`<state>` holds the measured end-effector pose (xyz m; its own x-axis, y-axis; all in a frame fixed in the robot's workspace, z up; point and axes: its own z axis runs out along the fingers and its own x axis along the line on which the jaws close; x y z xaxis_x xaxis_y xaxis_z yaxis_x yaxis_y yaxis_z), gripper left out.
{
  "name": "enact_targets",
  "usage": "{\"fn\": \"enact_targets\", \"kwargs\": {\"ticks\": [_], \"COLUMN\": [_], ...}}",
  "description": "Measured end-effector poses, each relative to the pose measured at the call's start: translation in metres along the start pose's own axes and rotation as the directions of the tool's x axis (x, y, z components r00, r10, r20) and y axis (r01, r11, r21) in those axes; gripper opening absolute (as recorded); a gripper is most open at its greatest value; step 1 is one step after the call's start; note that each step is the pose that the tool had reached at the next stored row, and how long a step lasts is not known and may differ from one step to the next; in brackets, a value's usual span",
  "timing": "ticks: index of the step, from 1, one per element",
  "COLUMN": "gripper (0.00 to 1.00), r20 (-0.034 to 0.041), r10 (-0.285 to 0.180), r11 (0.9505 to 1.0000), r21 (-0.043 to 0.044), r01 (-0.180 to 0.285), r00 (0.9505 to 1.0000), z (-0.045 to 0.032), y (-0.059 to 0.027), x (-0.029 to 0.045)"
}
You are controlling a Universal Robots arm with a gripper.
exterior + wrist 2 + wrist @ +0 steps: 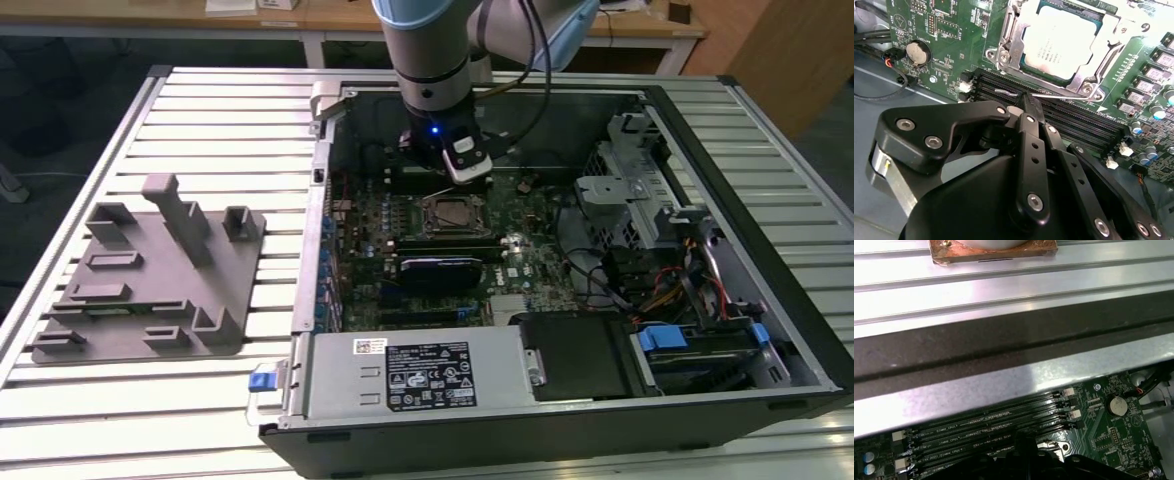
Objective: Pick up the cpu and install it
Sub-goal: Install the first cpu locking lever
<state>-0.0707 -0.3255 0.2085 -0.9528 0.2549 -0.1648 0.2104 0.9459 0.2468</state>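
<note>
The cpu (1061,42) lies flat in the motherboard socket with its silver top up, and the socket's metal frame (1004,47) is down around it. In the exterior view the cpu (449,212) sits mid-board inside the open computer case. My gripper (1026,102) hovers just beside the socket with its black fingers (1030,135) drawn together and nothing between them. Their tips are at the socket's thin wire lever (1064,96), over the memory slots (1079,127). The exterior view has the gripper (463,170) just behind the socket. Its dark body (1024,462) also appears in the first wrist view.
Case walls (667,100) ring the board. A drive cage (641,195) and loose cables (627,290) lie at the exterior view's right, and the power supply (414,372) is at the front. A grey fixture block (147,275) stands on the slatted table. A coin battery (917,51) sits near the socket.
</note>
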Motion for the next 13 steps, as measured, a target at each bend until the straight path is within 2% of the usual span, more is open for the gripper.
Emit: {"fn": "enact_targets", "kwargs": {"ticks": [6, 13], "gripper": [0.11, 0.11], "r20": [0.0041, 0.0059], "r10": [0.012, 0.019], "r11": [0.9999, 0.9998], "r21": [0.0057, 0.0070], "r01": [-0.012, -0.019], "r00": [0.9999, 0.9998], "z": [0.0006, 0.0020], "y": [-0.0002, -0.0005], "x": [0.0001, 0.0004]}}
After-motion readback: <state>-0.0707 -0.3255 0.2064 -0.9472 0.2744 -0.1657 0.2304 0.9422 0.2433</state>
